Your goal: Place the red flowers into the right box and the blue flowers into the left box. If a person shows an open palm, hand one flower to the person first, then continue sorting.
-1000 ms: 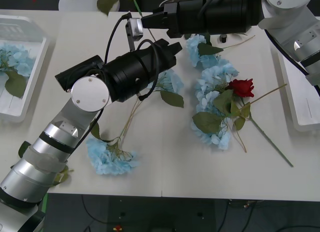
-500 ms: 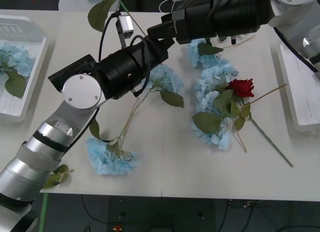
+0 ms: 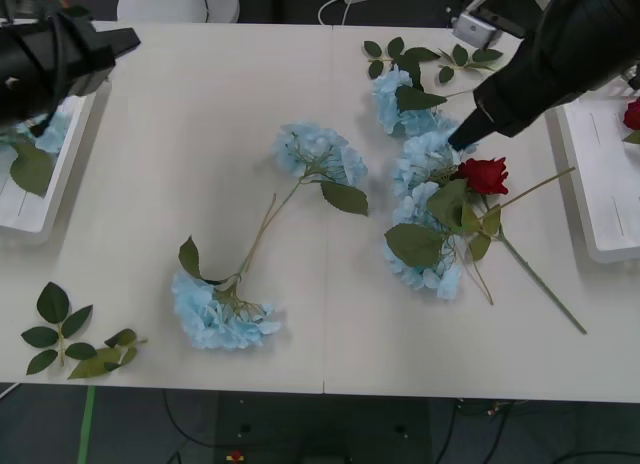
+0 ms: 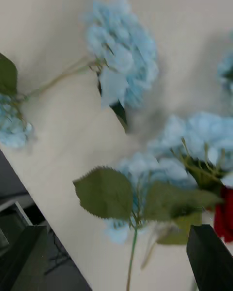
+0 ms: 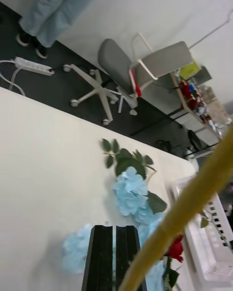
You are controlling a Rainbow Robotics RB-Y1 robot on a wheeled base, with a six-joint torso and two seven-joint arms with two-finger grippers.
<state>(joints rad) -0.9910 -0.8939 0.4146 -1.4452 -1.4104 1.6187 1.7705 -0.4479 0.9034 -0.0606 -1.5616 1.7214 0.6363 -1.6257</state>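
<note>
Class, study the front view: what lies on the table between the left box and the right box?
Between left box and right box, the front view shows blue flowers, one red flower and leaf sprigs.

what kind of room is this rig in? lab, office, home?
Most likely a lab or office workspace. The left wrist view shows a grey swivel chair on a dark floor, a power strip with trailing cable, and a cluttered shelf behind. The white table holds artificial flowers and white sorting trays.

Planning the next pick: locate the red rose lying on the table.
Front view, right of centre: the deep-red artificial rose lies against the pale blue hydrangea cluster, just below the right gripper.
</note>
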